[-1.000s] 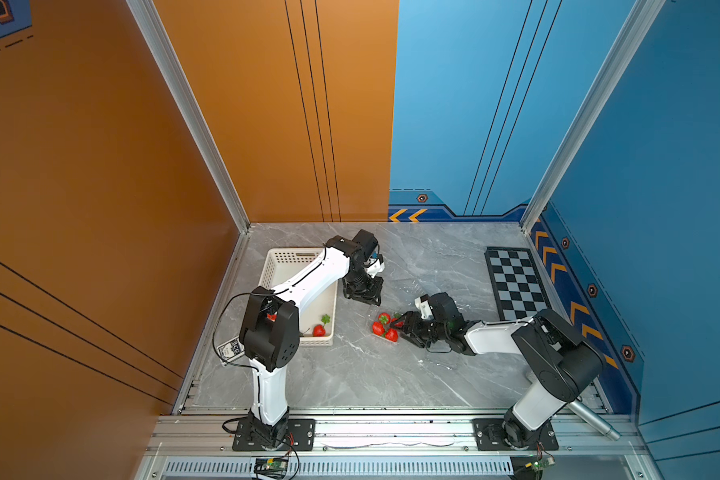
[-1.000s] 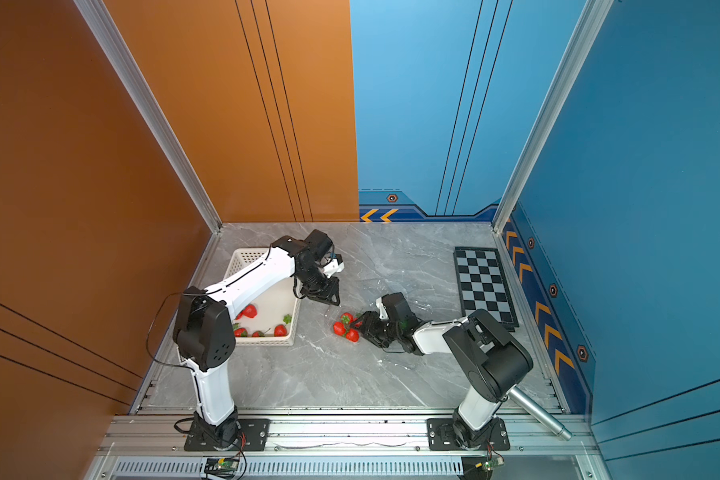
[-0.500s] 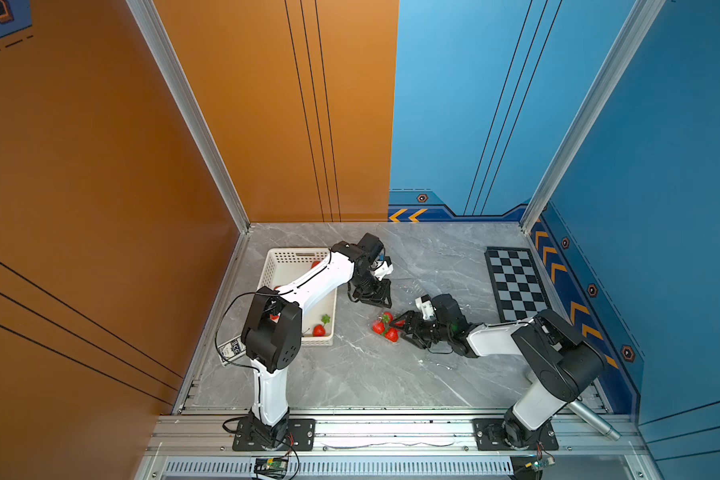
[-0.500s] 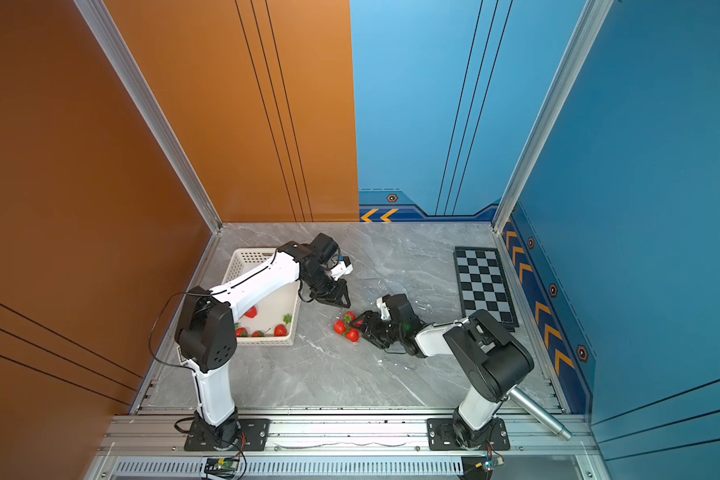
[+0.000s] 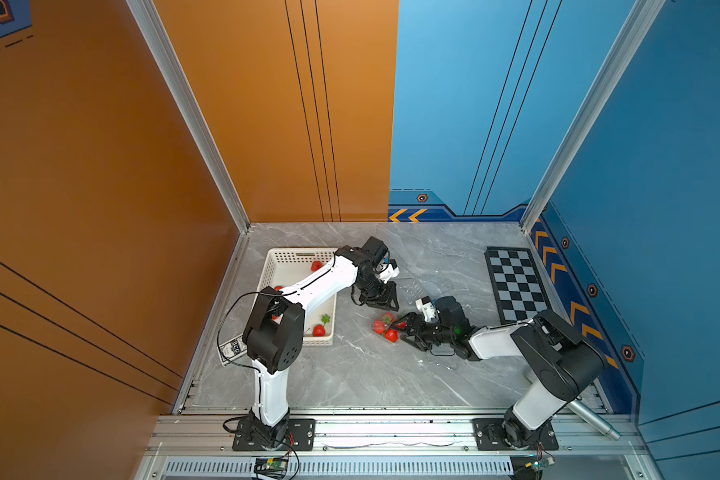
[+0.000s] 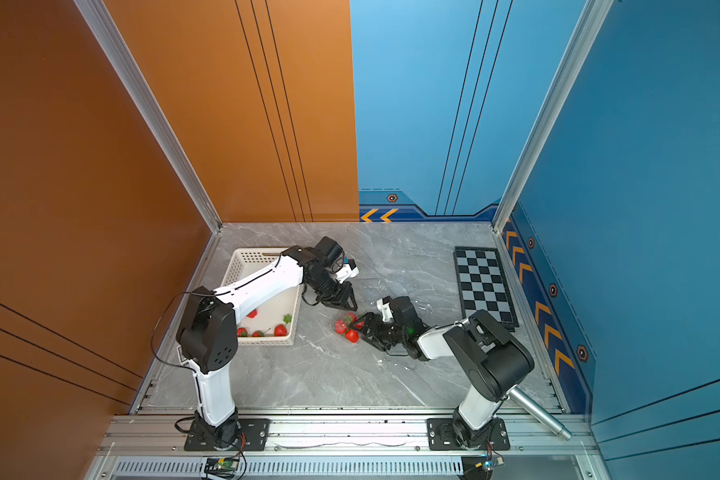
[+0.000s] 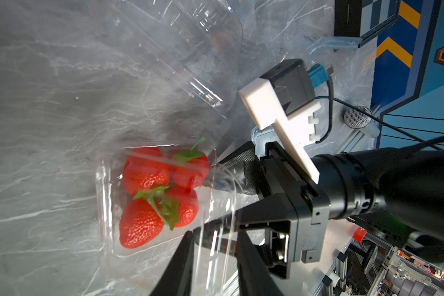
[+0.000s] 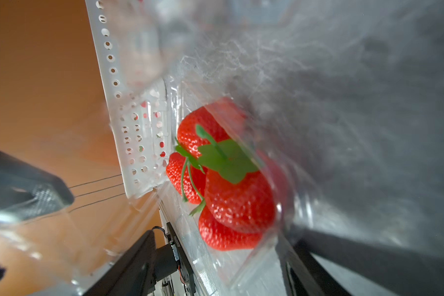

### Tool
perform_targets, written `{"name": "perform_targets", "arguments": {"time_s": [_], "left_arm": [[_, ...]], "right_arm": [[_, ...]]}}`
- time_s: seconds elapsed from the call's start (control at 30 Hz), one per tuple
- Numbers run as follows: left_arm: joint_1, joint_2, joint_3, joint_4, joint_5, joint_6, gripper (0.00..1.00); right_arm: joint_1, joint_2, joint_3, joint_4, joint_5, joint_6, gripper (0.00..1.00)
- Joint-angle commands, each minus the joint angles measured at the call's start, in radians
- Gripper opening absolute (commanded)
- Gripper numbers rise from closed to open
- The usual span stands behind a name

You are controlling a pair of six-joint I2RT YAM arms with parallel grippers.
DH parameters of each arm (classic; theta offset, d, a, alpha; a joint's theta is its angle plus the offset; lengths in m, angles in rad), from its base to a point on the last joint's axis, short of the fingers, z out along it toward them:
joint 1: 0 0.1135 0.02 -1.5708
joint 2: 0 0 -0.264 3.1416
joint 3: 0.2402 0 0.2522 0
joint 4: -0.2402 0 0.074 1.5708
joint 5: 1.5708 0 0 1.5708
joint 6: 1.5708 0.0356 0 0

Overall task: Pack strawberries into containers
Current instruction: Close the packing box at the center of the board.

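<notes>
**Four berries (image 7: 144, 174) packed in a clear box (image 7: 105, 205)**

Right claw (image 5: 404, 332) lies low beside the box, jaws spread wide, clamping nothing. Behind the box, left claw (image 5: 389, 306) straddles its clear lid (image 7: 217, 238); whether it pinches cannot be told. Left of the box, a white basket (image 5: 292, 257) holds more berries.

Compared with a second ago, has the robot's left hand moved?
Yes. The left hand has slid away from the white basket, toward the packed strawberries.

strawberries (image 7: 141, 176): red, green caps | basket (image 5: 298, 257): white, perforated | mat (image 5: 516, 286): black-grey checks
</notes>
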Motion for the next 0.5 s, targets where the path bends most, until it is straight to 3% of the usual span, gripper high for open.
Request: {"name": "perform_targets", "arguments": {"time_s": [0.0, 0.47], "left_arm": [[-0.009, 0.013, -0.021, 0.013, 0.033, -0.012, 0.31], [-0.011, 0.045, -0.035, 0.012, 0.008, -0.012, 0.29]], "right_arm": [[-0.007, 0.049, -0.073, -0.132, 0.001, 0.022, 0.78], [-0.025, 0.086, -0.154, 0.077, -0.069, 0.078, 0.79]]}}
